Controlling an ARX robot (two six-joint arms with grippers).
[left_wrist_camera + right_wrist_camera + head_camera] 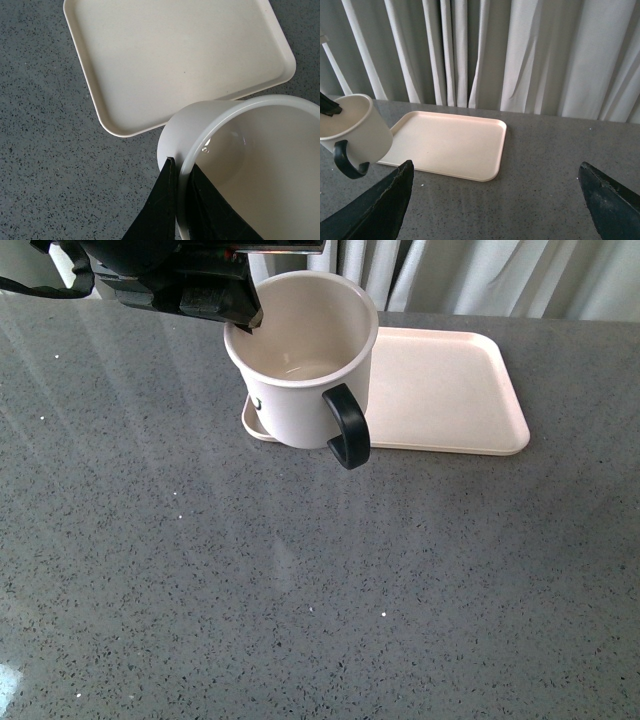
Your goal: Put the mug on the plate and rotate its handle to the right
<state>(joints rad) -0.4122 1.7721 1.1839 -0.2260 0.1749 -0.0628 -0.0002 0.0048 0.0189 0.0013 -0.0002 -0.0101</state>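
Cream mug (300, 360) hangs tilted by the pink plate's (450, 390) left end, rim clamped in the left gripper's (181, 167) jaws; the right gripper's (495, 167) jaws stand apart. Setting it down and turning the handle (348, 426) rightward are not yet done.

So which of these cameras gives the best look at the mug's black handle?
The front view: the handle shows whole and close. The right wrist view shows it about as large, near the picture's edge. The left wrist view misses it, showing only the rim, inside and part of the outer wall of the mug.
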